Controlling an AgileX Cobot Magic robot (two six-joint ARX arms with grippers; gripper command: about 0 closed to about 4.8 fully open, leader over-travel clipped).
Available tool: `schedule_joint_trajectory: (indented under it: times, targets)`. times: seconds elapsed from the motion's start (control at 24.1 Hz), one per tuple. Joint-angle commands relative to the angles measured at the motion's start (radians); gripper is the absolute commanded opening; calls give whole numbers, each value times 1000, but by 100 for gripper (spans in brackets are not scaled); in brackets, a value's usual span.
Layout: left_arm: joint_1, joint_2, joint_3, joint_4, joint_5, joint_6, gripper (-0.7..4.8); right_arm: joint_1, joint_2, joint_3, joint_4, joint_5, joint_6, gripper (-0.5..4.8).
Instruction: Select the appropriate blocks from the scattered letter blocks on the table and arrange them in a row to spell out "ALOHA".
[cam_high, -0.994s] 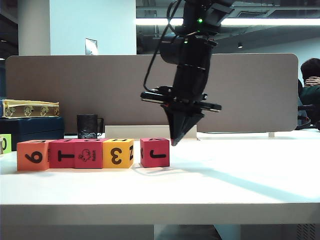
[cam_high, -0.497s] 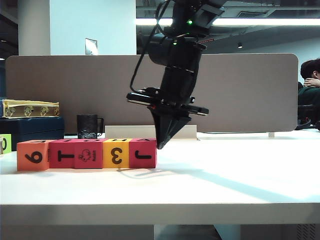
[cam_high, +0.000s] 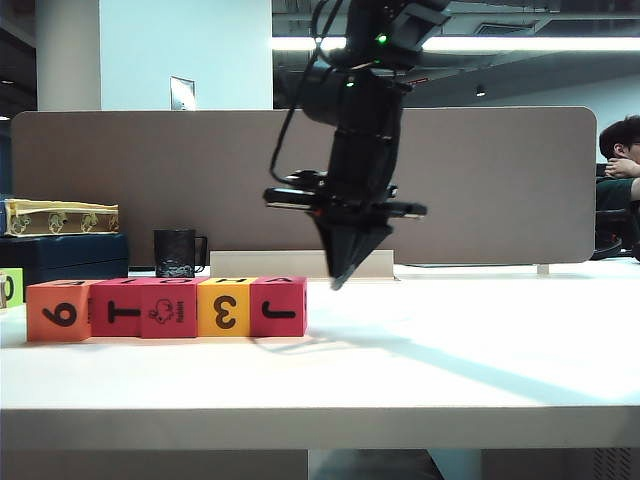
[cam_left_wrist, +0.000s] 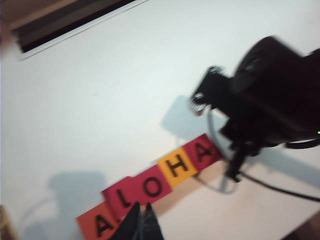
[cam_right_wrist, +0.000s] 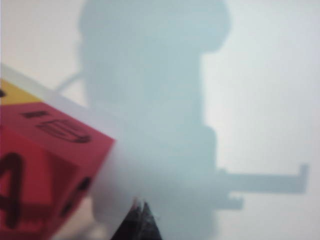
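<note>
hovering clenched, right claw (cam_high: 340, 283) beside the blocks (cam_high: 166, 308); left claw (cam_left_wrist: 141, 219) clenched above; black mug (cam_high: 177, 253) behind.

Five blocks (cam_high: 166, 308) stand in one touching row on the tabletop (cam_high: 420, 370), in its left half, parallel to the front edge. From above they read A, L, O, H, A. The right tool (cam_high: 339, 283), jaws together, hangs just beyond the row's right end, clear of the last block. The left tool (cam_left_wrist: 142, 220), also closed, is above the row's left end. A mug (cam_high: 177, 253) stands behind the row near the back edge.
</note>
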Motion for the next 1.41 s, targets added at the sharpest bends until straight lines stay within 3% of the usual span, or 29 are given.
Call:
schedule_joint_trajectory:
  times: [0.04,0.17,0.33,0.46,0.66,0.75,1.04,1.41]
  targets:
    - [30,-10,5,-6,-88,10,-6,-14,-64,4,-13,57,-51,-2]
    - [118,-16,2,-8,-40,-19,-6,-24,-145,4,-12,54,-80,-1]
    - [285,-61,-79,-6,115,-34,-6,-27,-276,3,-39,21,-106,-2]
    - [375,-175,-285,97,163,-61,-6,-24,-364,-2,-79,-69,-106,-2]
    - [372,-393,-687,296,167,-130,-6,60,-492,-135,-62,-76,-105,-2]
    - [367,-492,-823,338,163,-153,-6,116,-583,-275,-8,-31,-93,-2]
    - [367,-715,-986,332,171,-183,-6,177,-861,-621,175,-15,19,-2]
    - [366,-747,-1006,275,171,-174,-6,183,-919,-640,133,23,24,-2]
